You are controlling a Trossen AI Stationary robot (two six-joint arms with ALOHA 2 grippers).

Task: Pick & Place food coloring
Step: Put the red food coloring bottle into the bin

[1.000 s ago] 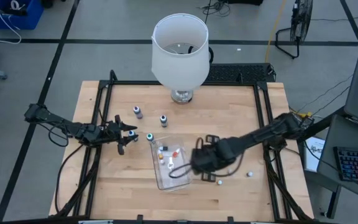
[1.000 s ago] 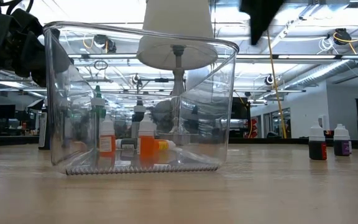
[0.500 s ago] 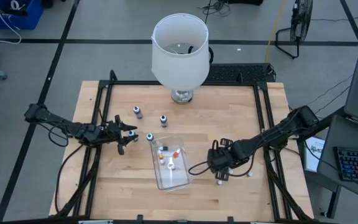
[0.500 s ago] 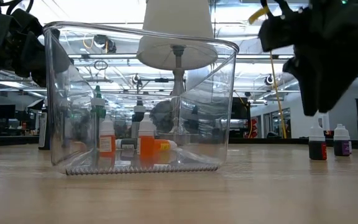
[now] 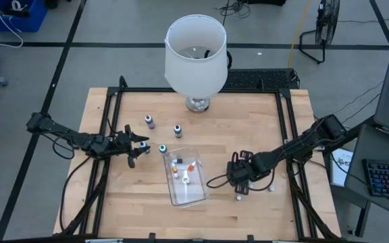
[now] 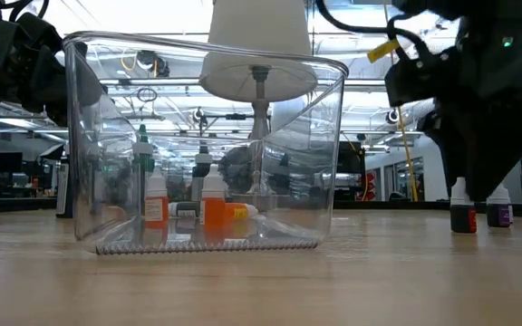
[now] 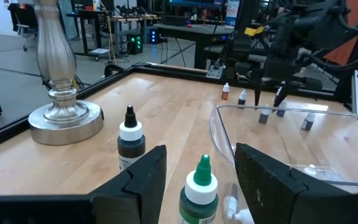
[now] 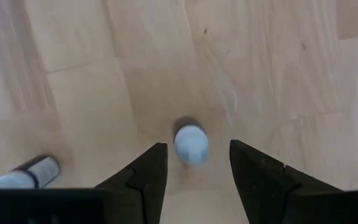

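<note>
From above, we saw the right gripper (image 5: 238, 190) lowered over the wooden table (image 5: 248, 115) just right of the clear tray (image 5: 201, 196), directly over a white-capped bottle (image 5: 238, 198); another small bottle (image 5: 271, 189) stood farther right. Inside the tray lay several food coloring bottles (image 5: 183, 170). The left gripper (image 5: 139, 145) waited left of the tray, with a green-capped bottle (image 5: 162, 148) just beyond its tips. Two more bottles (image 5: 150, 121) stood in front of the white lampshade (image 5: 194, 54).

At table height, we looked through the tray wall (image 6: 333, 145) at orange and white bottles (image 6: 211, 204) inside. The right gripper (image 6: 474, 195) hung down close to two dark bottles (image 6: 462, 210) at the right.

From the left wrist, we saw that arm's fingers (image 7: 145, 180) spread apart, the green-capped bottle (image 7: 199, 186) standing between them and a white-capped dark bottle (image 7: 130, 140) beyond, near the lamp base (image 7: 64, 118). The right arm showed far off across the tray.

From the right wrist, we looked straight down: the fingers (image 8: 142, 174) were parted, holding nothing, and a white cap (image 8: 190, 143) stood upright between them without touching. Another bottle (image 8: 27, 174) stood upright nearby.
</note>
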